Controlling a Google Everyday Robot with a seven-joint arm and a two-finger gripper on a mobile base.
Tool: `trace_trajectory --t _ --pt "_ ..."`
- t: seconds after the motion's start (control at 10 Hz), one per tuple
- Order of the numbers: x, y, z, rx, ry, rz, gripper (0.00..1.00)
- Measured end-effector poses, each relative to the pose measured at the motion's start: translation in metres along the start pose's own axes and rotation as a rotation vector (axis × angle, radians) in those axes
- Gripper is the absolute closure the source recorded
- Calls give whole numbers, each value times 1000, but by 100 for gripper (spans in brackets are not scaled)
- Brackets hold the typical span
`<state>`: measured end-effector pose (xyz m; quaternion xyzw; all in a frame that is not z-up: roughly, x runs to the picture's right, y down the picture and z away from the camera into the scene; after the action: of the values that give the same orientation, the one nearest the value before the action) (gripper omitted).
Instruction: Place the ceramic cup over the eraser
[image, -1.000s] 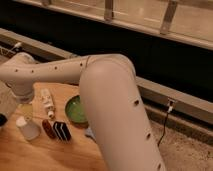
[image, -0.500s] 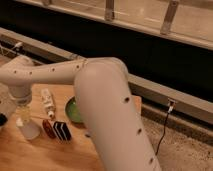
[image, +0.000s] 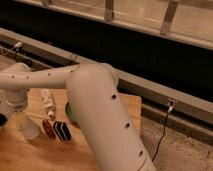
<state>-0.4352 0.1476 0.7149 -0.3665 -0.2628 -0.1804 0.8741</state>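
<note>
I'm watching the eraser (image: 62, 131) as my fixed mark: it lies flat on the wooden table (image: 30, 156) with open wood in front of it, so a cup can come down over it from above.

The cup (image: 28, 131) stands on the table well to the left of the eraser, with a small red thing (image: 47, 128) between the two. That red piece sits just beside the eraser, so I judge the cup has to be lifted over it, not slid along the wood.

The gripper (image: 20, 116) slants down from the wrist onto the top of the cup, left of the eraser. That looks like a top-down pick. Whether it has closed on the cup I cannot tell, because wrist and cup run together there.

Behind the eraser lies a white tube (image: 47, 102). Behind it and to the right a green bowl (image: 70, 114) peeks out from under my big arm, which hides most of it. Both crowd the far side, so I'd bring the cup in from the near side.

To my eye the task is at the pick, with the carry across not yet made.
</note>
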Motion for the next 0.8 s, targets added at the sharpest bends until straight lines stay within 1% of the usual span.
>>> trace_trajectory --t 0.2,0.4,0.7,0.8 --pt "1 3 24 -20 -14 -13 20" --pt "3 4 39 -26 -20 -24 20" --pt "9 4 47 -28 -28 -23 21" --pt "8 4 49 -27 -30 -26 27"
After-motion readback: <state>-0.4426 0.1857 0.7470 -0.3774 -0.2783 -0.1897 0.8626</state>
